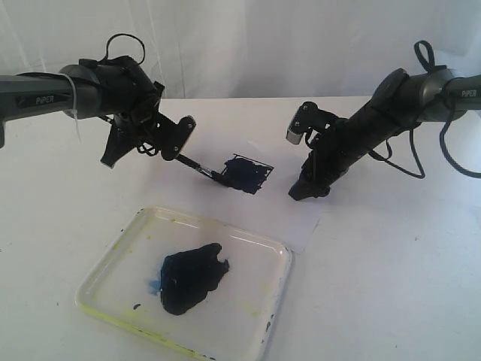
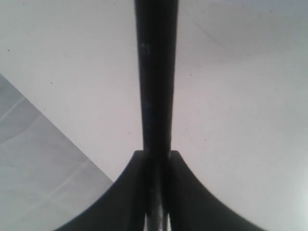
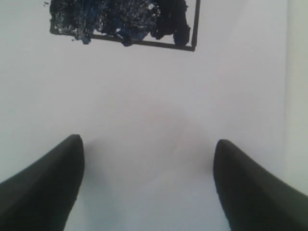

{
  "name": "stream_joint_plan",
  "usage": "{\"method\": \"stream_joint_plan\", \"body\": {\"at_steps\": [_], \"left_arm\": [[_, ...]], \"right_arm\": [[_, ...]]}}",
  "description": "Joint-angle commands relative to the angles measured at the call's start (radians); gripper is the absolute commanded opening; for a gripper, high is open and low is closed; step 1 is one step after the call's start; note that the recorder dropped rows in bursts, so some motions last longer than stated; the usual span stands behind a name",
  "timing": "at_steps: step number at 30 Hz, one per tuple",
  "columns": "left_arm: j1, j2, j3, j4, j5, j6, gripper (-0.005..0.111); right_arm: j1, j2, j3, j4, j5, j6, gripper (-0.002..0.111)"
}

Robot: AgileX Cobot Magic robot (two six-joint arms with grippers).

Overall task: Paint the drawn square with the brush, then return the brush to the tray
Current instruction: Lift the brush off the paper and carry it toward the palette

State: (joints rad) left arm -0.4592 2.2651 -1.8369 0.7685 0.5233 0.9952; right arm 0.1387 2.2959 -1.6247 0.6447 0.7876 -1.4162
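Observation:
The drawn square [image 1: 246,174] on the white paper sheet [image 1: 301,226] is largely filled with dark blue-black paint; it also shows in the right wrist view [image 3: 125,21]. My left gripper [image 1: 183,143] is shut on the brush [image 1: 197,167], whose tip rests at the square's left edge. In the left wrist view the dark handle [image 2: 156,82] runs straight out from between the closed fingers [image 2: 192,202]. My right gripper [image 1: 307,189] stands open, hovering just above the paper just right of the square, nothing between its fingers [image 3: 48,187].
The tray [image 1: 120,248] lies at the front, a dark paint puddle [image 1: 192,277] at its middle and yellow stains along its rim. White table and a white backdrop surround everything.

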Motion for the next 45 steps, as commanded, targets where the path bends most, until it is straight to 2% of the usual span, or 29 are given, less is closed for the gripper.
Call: {"method": "stream_joint_plan", "body": {"at_steps": [1, 18, 24, 27, 38, 45], "left_arm": [[0.020, -0.007, 0.000, 0.000, 0.023, 0.003, 0.000], [0.029, -0.007, 0.000, -0.002, -0.051, -0.027, 0.000], [0.053, -0.005, 0.000, -0.007, -0.244, -0.129, 0.000], [0.062, 0.008, -0.002, -0.007, -0.247, -0.124, 0.000], [0.059, 0.050, -0.003, -0.015, -0.428, -0.131, 0.000], [0.055, 0.047, -0.003, -0.022, -0.427, -0.158, 0.000]], "right_arm": [[-0.006, 0.041, 0.020, -0.098, -0.012, 0.006, 0.070], [-0.006, 0.041, 0.020, -0.098, -0.012, 0.006, 0.070], [-0.006, 0.041, 0.020, -0.098, -0.012, 0.006, 0.070], [-0.006, 0.041, 0.020, -0.098, -0.012, 0.006, 0.070], [-0.006, 0.041, 0.020, -0.096, -0.017, 0.022, 0.070], [-0.006, 0.041, 0.020, -0.096, -0.019, 0.022, 0.070]]}}
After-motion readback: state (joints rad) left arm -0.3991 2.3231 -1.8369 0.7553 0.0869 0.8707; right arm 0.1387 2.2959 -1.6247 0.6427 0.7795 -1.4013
